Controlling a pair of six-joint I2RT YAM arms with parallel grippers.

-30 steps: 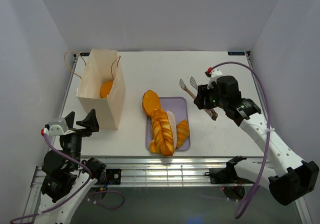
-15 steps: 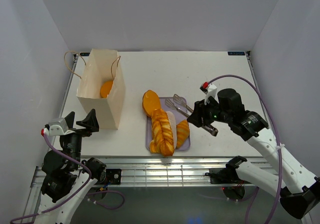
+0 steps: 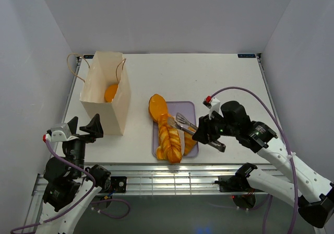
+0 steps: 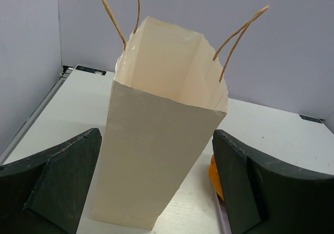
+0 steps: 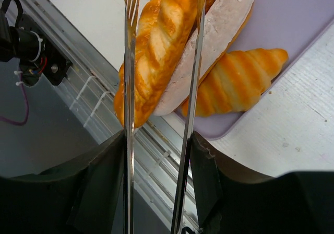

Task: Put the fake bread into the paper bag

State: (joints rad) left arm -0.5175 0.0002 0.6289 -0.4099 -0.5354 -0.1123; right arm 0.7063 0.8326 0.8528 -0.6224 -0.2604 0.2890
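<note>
From overhead, I log braided loaf (image 3: 169, 137) on lilac tray (image 3: 190, 108), long axis near-to-far; one bun (image 3: 110, 93) inside upright paper bag (image 3: 124, 106). Right claw (image 3: 204, 133) pinches metal tongs (image 3: 183, 122), arm stretched leftward above counter (image 3: 224, 77).
Left wrist: left claw (image 4: 156, 140) spread, fingers (image 4: 57, 182) flanking the bag, apart from it.
Right wrist: tong arms frame the loaf; contact I cannot tell.

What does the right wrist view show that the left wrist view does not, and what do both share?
Only the right wrist view: the metal tongs held in the right gripper, their arms reaching over a braided loaf, beside a croissant on the lilac tray. Only the left wrist view: the paper bag, upright and open at the top, with its cord handles, framed by the open left gripper. Both: the white table.
</note>
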